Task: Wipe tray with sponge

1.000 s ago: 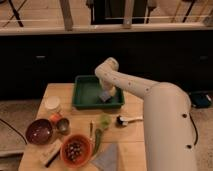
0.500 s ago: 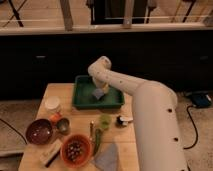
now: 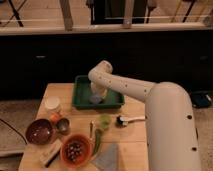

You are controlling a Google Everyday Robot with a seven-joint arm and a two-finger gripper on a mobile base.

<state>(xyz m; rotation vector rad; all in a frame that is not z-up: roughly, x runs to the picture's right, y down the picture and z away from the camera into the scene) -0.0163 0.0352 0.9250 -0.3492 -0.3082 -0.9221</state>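
The dark green tray (image 3: 81,95) lies at the back middle of the wooden table (image 3: 137,142). My white arm reaches in from the right, bends at the elbow above the tray and points down into it. My gripper (image 3: 97,95) is inside the tray, left of its centre, low over the floor. The bluish-grey sponge (image 3: 94,100) shows at its tip, against the tray floor, and the gripper is shut on it. The gripper body hides most of the sponge.
In front of the tray stand a green cup (image 3: 104,121) and a black-headed brush (image 3: 127,120). To the left are a white cup (image 3: 52,104), a dark red bowl (image 3: 40,131), a small metal bowl (image 3: 63,125), an orange bowl (image 3: 76,149) and a tan block (image 3: 50,154). A grey-blue cloth (image 3: 107,159) lies at the front, right of the orange bowl.
The gripper with the sponge has slid from the tray's right part leftward across its floor. The elbow swung left with it. The tray has stayed in place.
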